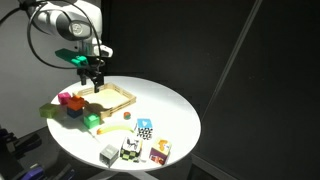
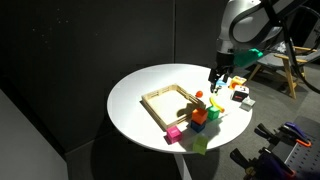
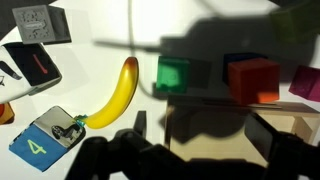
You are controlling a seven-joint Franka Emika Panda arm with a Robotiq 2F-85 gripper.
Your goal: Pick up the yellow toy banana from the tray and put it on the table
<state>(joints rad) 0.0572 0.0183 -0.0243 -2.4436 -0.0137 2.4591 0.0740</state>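
Note:
The yellow toy banana (image 3: 117, 92) lies on the white table top (image 3: 100, 30), outside the tray, left of a green block (image 3: 172, 74). It shows in both exterior views (image 1: 113, 128). The light-wood tray (image 1: 112, 95) (image 2: 172, 105) looks empty, and its floor shows at the lower right of the wrist view (image 3: 215, 120). My gripper (image 1: 95, 82) (image 2: 218, 78) hangs above the tray's edge. Its dark fingers frame the tray floor in the wrist view (image 3: 205, 140), spread apart with nothing between them.
A red-orange block (image 3: 252, 80) and a pink block (image 3: 305, 82) sit beside the green one along the tray's rim. Several picture cubes stand near the table edge (image 1: 145, 127) (image 1: 130, 150) (image 3: 40, 140) (image 3: 35, 22). The table is round, with dark surroundings.

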